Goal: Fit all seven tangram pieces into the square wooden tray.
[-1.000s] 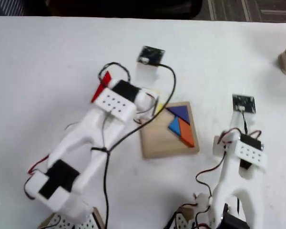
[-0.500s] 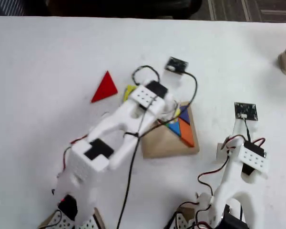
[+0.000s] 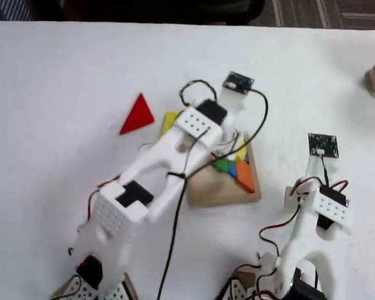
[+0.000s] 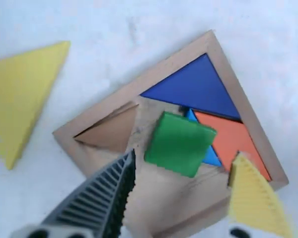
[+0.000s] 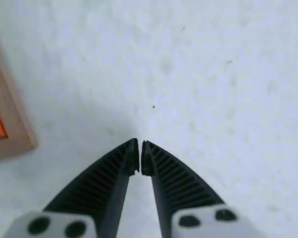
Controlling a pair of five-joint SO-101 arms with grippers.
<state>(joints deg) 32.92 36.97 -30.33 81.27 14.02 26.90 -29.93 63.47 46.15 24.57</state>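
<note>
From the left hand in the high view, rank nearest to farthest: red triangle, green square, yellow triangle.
1. Green square, in the tray.
2. Yellow triangle, on the table beside the tray.
3. Red triangle, farther out on the table.

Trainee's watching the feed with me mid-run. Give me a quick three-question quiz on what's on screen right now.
1. True or false: the red triangle lies inside the wooden tray.
2. What lies between the open fingers of the left gripper? A) the green square B) the red triangle C) nothing
3. Fill in: the right gripper hovers over the table beside the tray, with its jaws ____.

Key: 1 false; 2 A; 3 shut.
</note>
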